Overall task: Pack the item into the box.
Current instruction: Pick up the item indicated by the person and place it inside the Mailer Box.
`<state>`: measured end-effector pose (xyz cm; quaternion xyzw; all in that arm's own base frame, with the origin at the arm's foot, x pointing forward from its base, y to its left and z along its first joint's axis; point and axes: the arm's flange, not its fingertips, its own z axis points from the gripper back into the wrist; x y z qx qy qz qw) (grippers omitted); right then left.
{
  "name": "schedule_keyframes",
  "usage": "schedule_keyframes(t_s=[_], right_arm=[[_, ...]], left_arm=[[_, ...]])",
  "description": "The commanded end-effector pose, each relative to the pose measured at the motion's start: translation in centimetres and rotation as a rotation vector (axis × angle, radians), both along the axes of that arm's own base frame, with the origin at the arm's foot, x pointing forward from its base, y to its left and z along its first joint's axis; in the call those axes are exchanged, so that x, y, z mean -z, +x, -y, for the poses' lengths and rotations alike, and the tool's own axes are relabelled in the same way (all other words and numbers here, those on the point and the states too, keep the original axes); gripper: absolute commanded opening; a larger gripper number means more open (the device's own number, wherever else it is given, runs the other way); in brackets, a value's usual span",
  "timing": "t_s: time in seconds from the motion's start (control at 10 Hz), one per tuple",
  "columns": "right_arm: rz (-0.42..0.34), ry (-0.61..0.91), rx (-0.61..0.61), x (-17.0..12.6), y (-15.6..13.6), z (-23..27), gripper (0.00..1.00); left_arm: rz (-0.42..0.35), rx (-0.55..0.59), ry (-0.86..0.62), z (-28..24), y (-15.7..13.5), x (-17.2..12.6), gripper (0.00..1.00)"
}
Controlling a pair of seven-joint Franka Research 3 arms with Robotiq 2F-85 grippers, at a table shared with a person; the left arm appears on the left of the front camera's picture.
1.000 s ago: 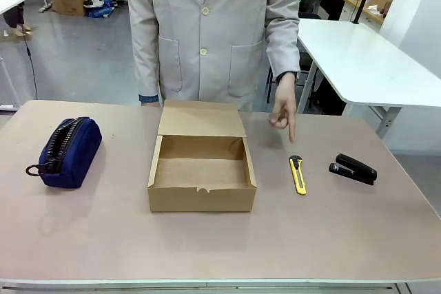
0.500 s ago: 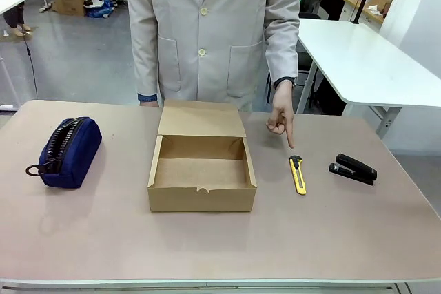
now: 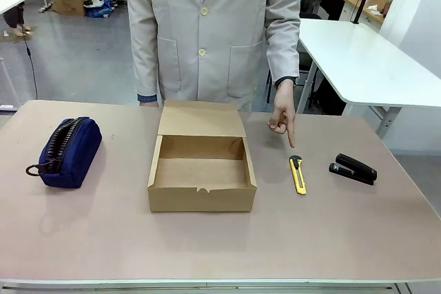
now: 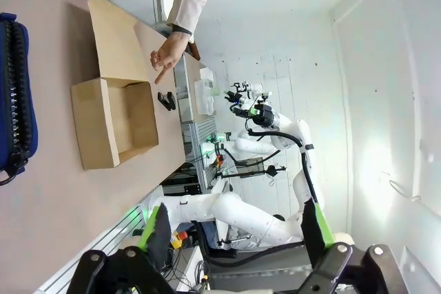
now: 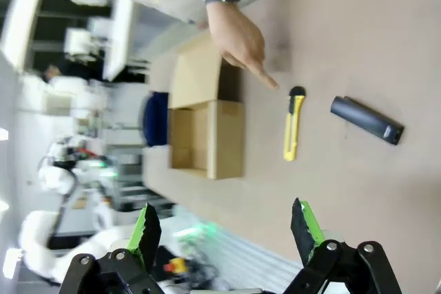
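The slim yellow knife [image 3: 298,175] with a black tip lies flat on the table to the right of the open brown cardboard box [image 3: 200,199]. The box's flap lid is folded back toward the person and its inside holds nothing. A person's hand [image 3: 282,116] points an index finger down at the knife's black end. In the right wrist view my right gripper [image 5: 225,232] is open, well back from the knife [image 5: 293,125] and the box [image 5: 227,139]. My left gripper [image 4: 234,232] is open too, hanging far from the box [image 4: 93,125].
A black stapler [image 3: 353,169] lies just right of the knife. A navy zipped pouch [image 3: 67,151] sits at the table's left. The person in a beige coat stands at the far edge behind the box. Bare tabletop [image 3: 220,246] stretches in front of the box.
The person's pointing hand has dropped slightly and its fingertip is now nearer the knife's black end. Nothing on the table has moved, but my right gripper has shifted and turned a little.
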<state>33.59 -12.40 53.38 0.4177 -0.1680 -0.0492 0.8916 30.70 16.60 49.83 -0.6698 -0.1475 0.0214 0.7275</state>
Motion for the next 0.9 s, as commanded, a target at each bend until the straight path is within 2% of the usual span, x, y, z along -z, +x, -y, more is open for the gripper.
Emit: schedule_keyframes(t_s=[0.0, 0.1, 0.3, 0.4, 0.6, 0.8], right_arm=[[0.050, -0.340, -0.038, 1.1, -1.1, -10.2, 1.00], [0.026, -0.443, -0.108, 2.3, -1.2, -13.8, 1.00], [0.006, -0.627, -0.145, 6.0, -0.9, -19.9, 1.00], [-0.023, -0.641, -0.129, 8.4, -0.1, -22.6, 1.00], [-0.182, -0.699, -0.125, 12.4, 2.9, -25.2, 1.00], [-0.229, -0.673, -0.083, 15.6, 5.0, -26.1, 1.00]], left_arm=[[0.024, 0.015, 0.001, -0.2, -0.1, -0.2, 1.00], [0.024, 0.015, 0.001, -0.2, -0.1, -0.2, 1.00], [0.024, 0.015, 0.001, -0.2, -0.1, -0.2, 1.00], [0.024, 0.015, 0.001, -0.2, -0.1, -0.2, 1.00], [0.024, 0.015, 0.001, -0.2, -0.1, -0.2, 1.00], [0.024, 0.015, 0.001, -0.2, -0.1, -0.2, 1.00]])
